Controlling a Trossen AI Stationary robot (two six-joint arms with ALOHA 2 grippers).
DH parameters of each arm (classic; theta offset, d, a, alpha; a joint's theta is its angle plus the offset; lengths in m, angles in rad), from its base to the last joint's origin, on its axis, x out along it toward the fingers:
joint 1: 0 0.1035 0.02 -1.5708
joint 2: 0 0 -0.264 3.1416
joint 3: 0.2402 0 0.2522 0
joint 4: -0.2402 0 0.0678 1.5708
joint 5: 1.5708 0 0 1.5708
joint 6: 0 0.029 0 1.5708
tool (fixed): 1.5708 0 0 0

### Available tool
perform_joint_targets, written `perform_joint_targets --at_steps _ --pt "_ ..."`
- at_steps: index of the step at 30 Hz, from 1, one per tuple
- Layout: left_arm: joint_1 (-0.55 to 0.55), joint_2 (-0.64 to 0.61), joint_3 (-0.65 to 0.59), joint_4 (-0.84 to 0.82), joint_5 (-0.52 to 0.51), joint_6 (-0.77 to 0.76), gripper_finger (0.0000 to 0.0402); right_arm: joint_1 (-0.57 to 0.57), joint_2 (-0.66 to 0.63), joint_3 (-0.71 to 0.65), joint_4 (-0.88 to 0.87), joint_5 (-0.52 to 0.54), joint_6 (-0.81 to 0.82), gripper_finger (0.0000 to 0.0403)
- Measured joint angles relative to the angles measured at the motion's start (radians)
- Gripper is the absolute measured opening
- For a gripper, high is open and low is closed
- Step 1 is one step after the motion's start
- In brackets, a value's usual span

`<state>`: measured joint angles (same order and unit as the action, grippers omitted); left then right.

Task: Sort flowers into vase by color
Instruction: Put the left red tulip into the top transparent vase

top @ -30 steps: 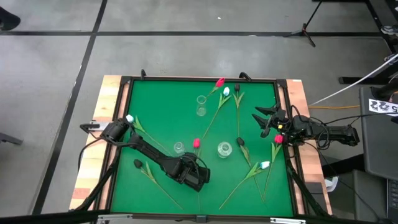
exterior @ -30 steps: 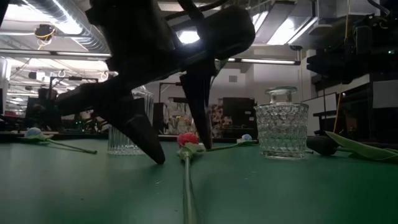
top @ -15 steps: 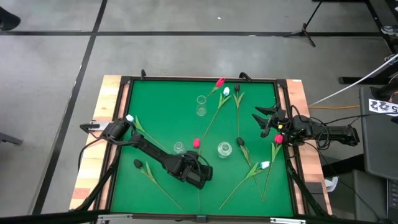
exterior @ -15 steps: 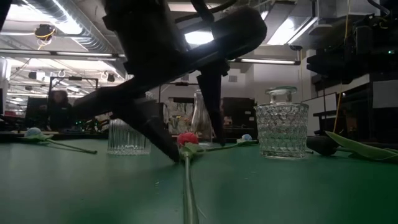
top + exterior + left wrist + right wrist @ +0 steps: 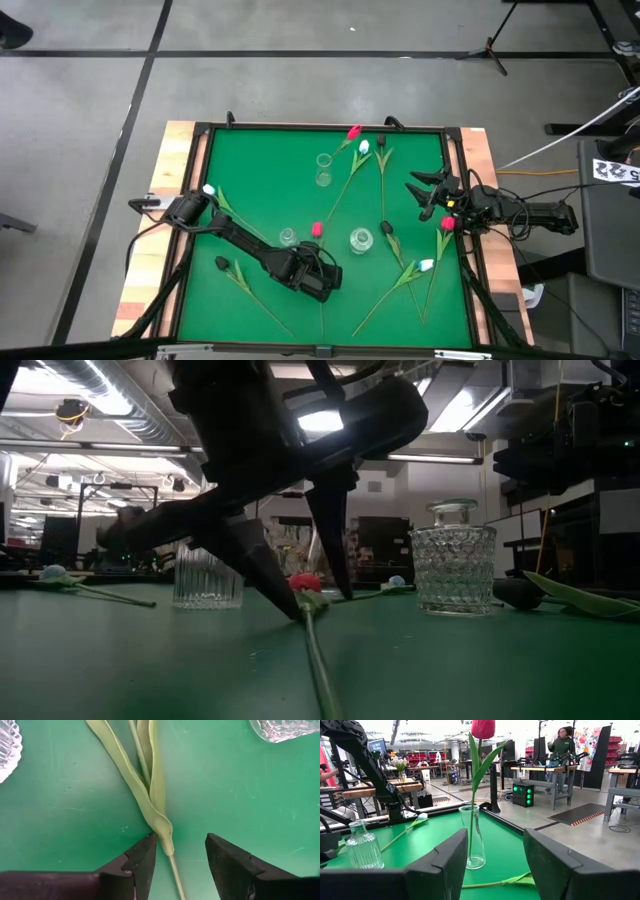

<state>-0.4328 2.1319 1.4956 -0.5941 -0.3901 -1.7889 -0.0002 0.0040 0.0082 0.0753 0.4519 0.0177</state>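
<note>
A red tulip (image 5: pixel 316 230) lies on the green table, its stem (image 5: pixel 318 670) running toward the near edge. My left gripper (image 5: pixel 180 840) stands over the stem just behind the head, open, one finger on each side of the stem and its leaf (image 5: pixel 150 805). My right gripper (image 5: pixel 420 194) waits open at the table's right edge, beside another red tulip (image 5: pixel 447 224). A third red tulip (image 5: pixel 483 729) stands in the tall glass vase (image 5: pixel 472 836). White and dark tulips lie scattered on the table. My left gripper comes slanting down from the far left, with its fingers across the stem. One fingertip (image 5: pixel 145 851) touches the leaf's lower end (image 5: pixel 159 827) where it joins the stem. The other finger (image 5: pixel 225 855) stands clear. The tulip lies flat on the table.
A ribbed glass vase (image 5: pixel 207 575) stands left of the held-over tulip and a round cut-glass vase (image 5: pixel 453 560) right of it. A dark tulip (image 5: pixel 221 263) lies near the left arm. A raised black frame (image 5: pixel 200 160) borders the table.
My left gripper's fingers have drawn closer together around the red tulip's stem while shifting a little to the right. The finger on the left has met the leaf, and the stem's near part has swung a little toward the table's right edge.
</note>
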Motion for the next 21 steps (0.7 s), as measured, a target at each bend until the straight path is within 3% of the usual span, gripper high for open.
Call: perform_joint_targets --at_steps 18,21 --pt "0.002 0.0 0.0 -0.038 0.004 -0.002 0.0012 0.0 0.0 0.0 0.0 0.0 0.0 0.0193" --pt "-0.001 0.0 0.0 -0.042 -0.001 -0.006 0.0005 0.0 0.0 0.0 0.0 0.0 0.0 0.0193"
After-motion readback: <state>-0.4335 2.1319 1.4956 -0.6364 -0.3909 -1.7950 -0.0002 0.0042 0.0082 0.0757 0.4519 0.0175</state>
